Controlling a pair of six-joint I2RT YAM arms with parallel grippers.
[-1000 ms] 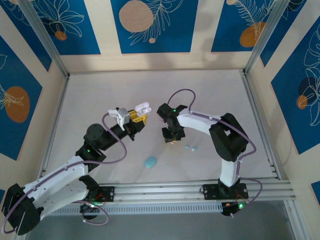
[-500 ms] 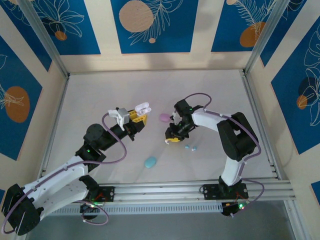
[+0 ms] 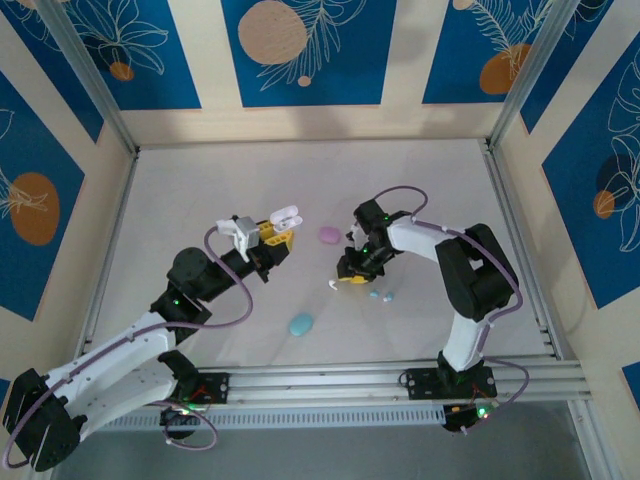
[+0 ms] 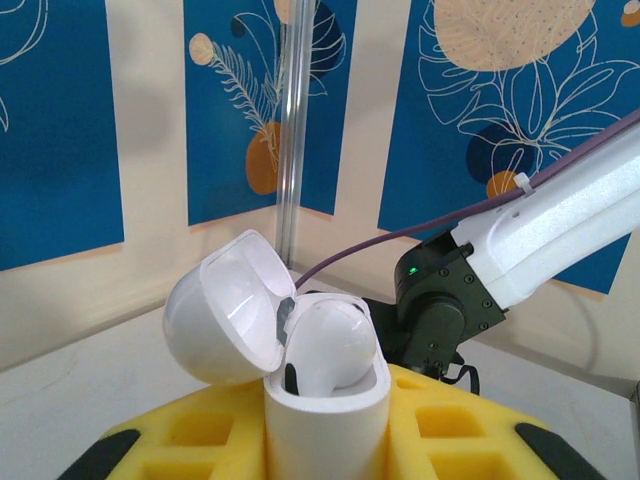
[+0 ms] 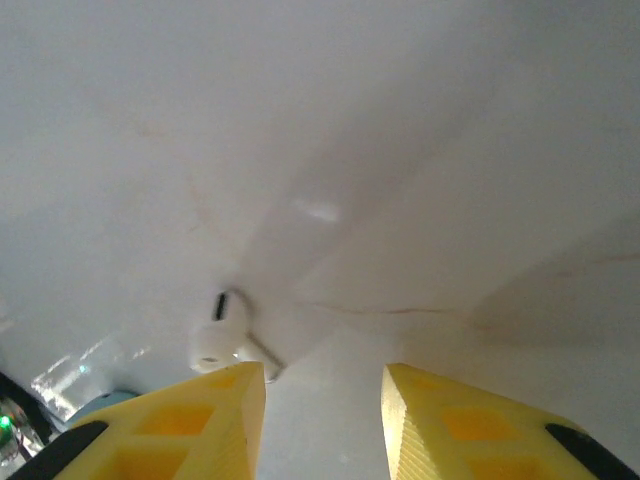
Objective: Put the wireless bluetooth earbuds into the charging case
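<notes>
Left fingers (image 4: 190, 432): clamped on open white case (image 4: 325, 415).
Right fingers (image 5: 450, 430): apart, white earbud (image 5: 220, 340) lying on surface (image 5: 400, 150) just beside.

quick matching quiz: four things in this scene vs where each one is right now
Things:
1. white case
2. pink case
3. cyan case
4. loose white earbud

Places:
a. on the table, just beside a finger of the right gripper
b. in the left gripper, lid open
c. on the table, nearest the arm bases
d. on the table, between the white case and the right arm

Pairs: 1-b, 2-d, 3-c, 4-a
</notes>
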